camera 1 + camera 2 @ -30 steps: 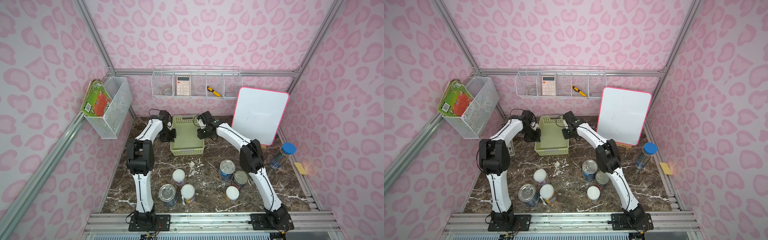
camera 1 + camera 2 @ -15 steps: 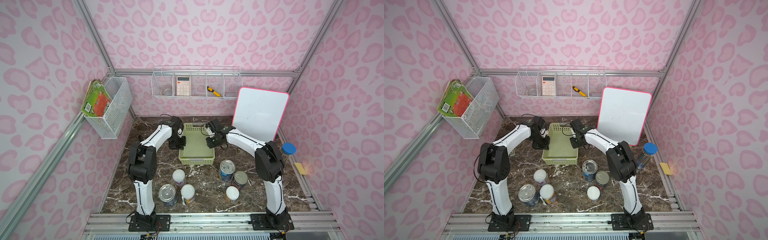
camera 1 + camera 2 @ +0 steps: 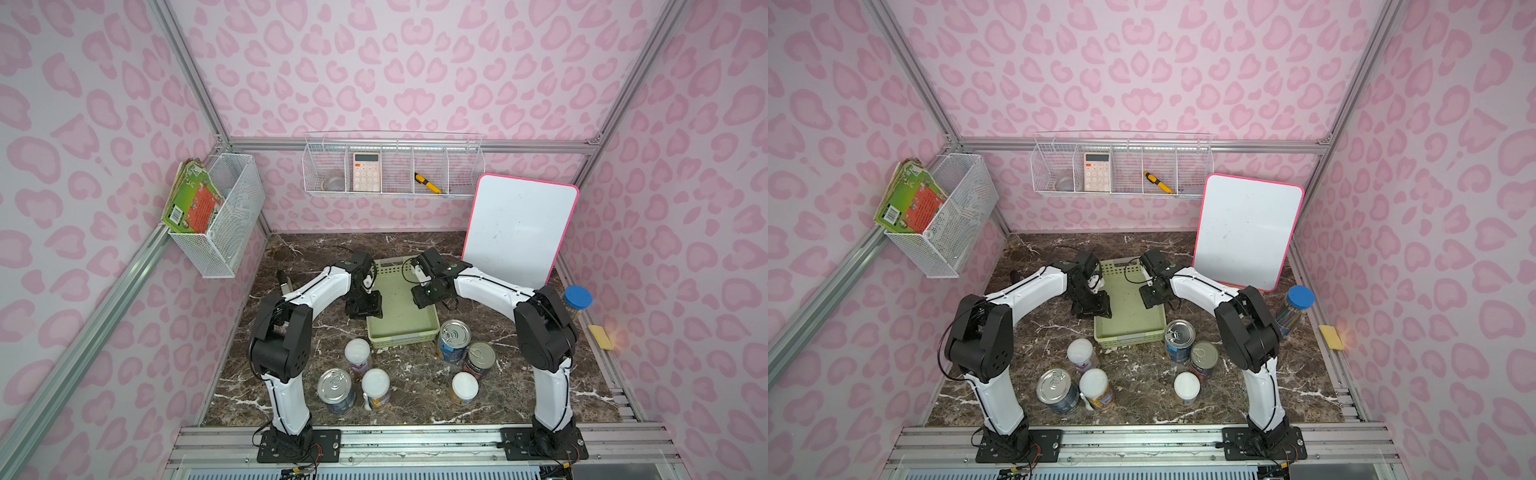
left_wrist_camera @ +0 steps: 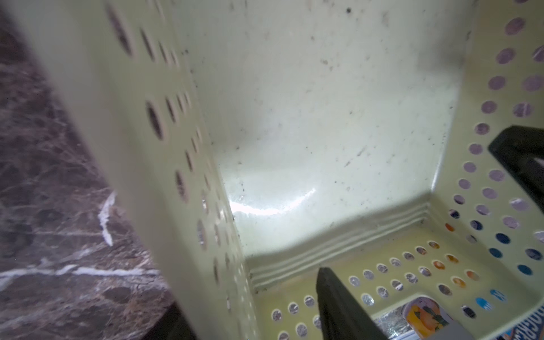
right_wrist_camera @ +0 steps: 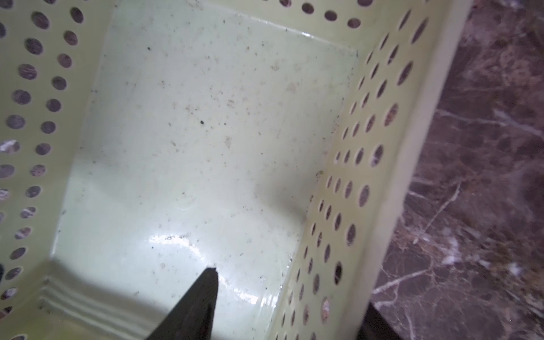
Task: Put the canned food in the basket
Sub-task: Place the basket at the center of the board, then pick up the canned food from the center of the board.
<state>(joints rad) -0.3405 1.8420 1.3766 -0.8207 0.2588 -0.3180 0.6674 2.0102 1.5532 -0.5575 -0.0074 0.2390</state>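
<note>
**All six cans wait, basket empty.** At 6 o'clock, nearest the rail, none of the cans [image 3: 334,386] has gone into the basket [image 3: 401,338]. In both top views they stand upright on the marble table [image 3: 415,374]. Three are grouped at about 7 o'clock of the basket and three at about 5 o'clock. A blue-label can [image 3: 455,334] stands just beside the basket's near right corner.

The light-green basket lies at the middle of the table with its floor bare. By this evidence the whole job of loading is still ahead.

Both arms rise from the rail, bend at raised elbows and reach inward to the basket's long sides. The left gripper [image 3: 368,305] is at its 9 o'clock wall and the right gripper [image 3: 424,297] at its 3 o'clock wall.

The wrist views show both pincers wide and holding nothing. Each straddles a perforated wall. The left pincer's inner finger [image 4: 338,306] and the right's [image 5: 197,303] both stand clear of the plastic.
</note>
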